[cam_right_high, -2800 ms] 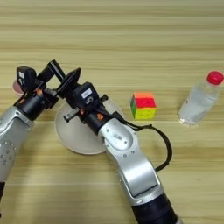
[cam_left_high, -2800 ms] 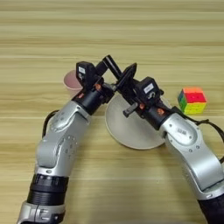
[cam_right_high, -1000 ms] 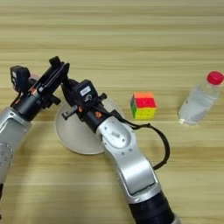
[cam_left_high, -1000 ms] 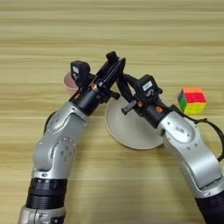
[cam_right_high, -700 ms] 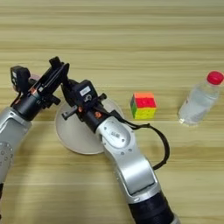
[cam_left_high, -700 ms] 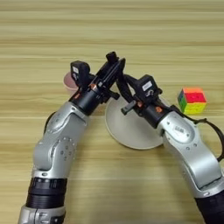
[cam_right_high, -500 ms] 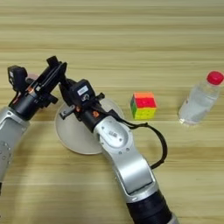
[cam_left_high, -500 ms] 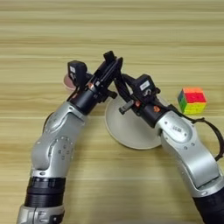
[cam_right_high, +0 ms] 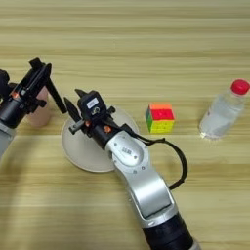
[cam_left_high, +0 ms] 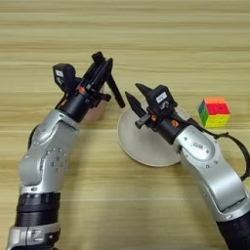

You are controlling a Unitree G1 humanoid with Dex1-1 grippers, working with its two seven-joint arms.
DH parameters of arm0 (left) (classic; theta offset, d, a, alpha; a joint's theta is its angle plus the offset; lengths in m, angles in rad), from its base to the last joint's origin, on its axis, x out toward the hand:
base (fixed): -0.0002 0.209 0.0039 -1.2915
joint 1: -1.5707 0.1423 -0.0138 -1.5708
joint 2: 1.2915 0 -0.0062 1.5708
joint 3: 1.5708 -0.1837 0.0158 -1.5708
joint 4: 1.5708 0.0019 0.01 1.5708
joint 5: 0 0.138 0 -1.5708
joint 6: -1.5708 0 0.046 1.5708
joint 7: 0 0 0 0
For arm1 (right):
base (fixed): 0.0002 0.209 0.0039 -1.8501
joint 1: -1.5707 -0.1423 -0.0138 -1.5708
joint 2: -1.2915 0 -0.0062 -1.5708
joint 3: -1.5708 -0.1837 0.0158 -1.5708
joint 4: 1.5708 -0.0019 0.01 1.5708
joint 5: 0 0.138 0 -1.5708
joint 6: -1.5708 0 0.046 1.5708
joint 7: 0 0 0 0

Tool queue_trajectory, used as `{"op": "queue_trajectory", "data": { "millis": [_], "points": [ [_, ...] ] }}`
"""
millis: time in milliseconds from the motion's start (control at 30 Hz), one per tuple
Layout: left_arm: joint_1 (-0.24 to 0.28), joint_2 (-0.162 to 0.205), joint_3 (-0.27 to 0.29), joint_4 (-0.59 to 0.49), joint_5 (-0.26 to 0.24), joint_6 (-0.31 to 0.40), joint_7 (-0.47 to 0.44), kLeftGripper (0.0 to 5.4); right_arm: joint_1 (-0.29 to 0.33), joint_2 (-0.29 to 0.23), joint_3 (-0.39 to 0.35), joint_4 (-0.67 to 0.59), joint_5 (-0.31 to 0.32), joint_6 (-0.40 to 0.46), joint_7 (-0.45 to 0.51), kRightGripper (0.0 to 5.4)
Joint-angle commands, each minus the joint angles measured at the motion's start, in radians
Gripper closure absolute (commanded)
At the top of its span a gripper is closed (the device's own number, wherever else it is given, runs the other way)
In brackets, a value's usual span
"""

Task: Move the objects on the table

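My left gripper (cam_left_high: 103, 65) is shut on a slim black marker pen (cam_left_high: 116, 93), which slants down to the right from its fingers. Just below and behind that hand stands the pale pink cup (cam_right_high: 40, 116), partly hidden by the wrist. My right gripper (cam_left_high: 136, 96) hovers over the left rim of the beige plate (cam_left_high: 146, 146), open and holding nothing. A small gap separates its fingertips from the marker's lower tip. The multicoloured puzzle cube (cam_left_high: 215, 111) rests on the table (cam_left_high: 146, 29) to the right of the plate.
A clear plastic bottle with a red cap (cam_right_high: 222, 111) stands at the far right, beyond the cube. The right forearm lies across the plate's right side.
The left gripper has drawn the marker left and away from the right gripper, and the two hands, close together before, are now apart. The pink cup shows more.
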Motion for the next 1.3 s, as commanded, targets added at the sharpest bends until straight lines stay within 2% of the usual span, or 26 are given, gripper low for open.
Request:
{"op": "queue_trajectory", "data": {
  "millis": [33,467,667,833,1067,1300],
  "points": [
    [-0.013,-0.004,-0.007,0.008,0.009,0.0,0.005,4.42,-0.005,0.001,-0.003,-0.007,0.0,0.002,0.001,3.27],
    [-0.009,0.003,-0.004,-0.025,-0.005,0.016,0.011,4.43,-0.011,0.004,-0.019,0.003,0.008,-0.001,-0.002,1.88],
    [0.019,0.043,-0.009,-0.093,-0.019,0.07,0.007,4.43,-0.015,0.006,-0.052,0.005,0.02,0.001,-0.009,1.25],
    [0.04,0.071,-0.007,-0.104,-0.011,0.104,0.013,4.43,-0.015,0.008,-0.069,0.005,0.025,0.002,-0.009,0.7],
    [0.083,0.1,0.073,-0.168,-0.07,0.121,0.02,4.43,-0.018,0.01,-0.096,0.011,0.034,0.002,-0.01,0.0],
    [0.118,0.158,0.165,-0.179,-0.11,0.135,0.022,4.43,-0.023,0.011,-0.113,0.015,0.042,0.002,-0.012,0.0]
  ]
}}
